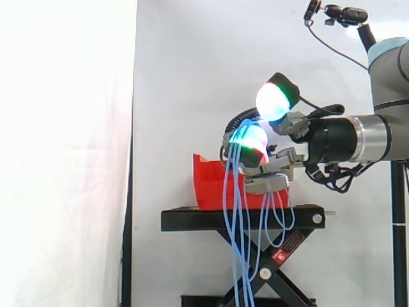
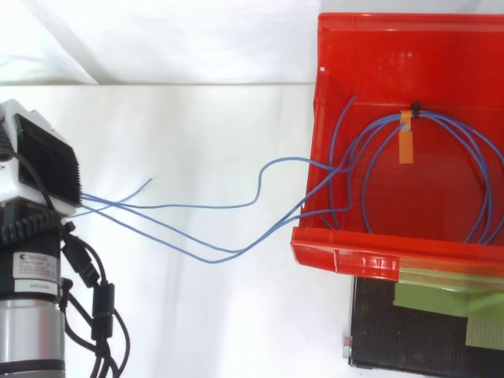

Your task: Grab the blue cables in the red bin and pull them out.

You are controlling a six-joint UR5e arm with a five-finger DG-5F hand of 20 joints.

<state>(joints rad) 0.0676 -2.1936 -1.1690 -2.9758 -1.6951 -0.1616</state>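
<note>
While a tied loop of the blue cables (image 1: 238, 192) lies on the floor of the red bin (image 2: 409, 47), several strands run out over its front lip to the hand (image 1: 294, 123). They lie draped over its lower glowing pad, and loose lengths hang past the black stand (image 1: 192, 220).

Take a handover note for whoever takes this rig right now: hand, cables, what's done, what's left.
The hand carries the blue cables, raised and apart from the red bin.
Cables: several strands run from the hand over the bin's rim; their tied part lies in the bin.
Done: pick-up, partial pull.
Left: draw the rest clear of the bin.
</note>
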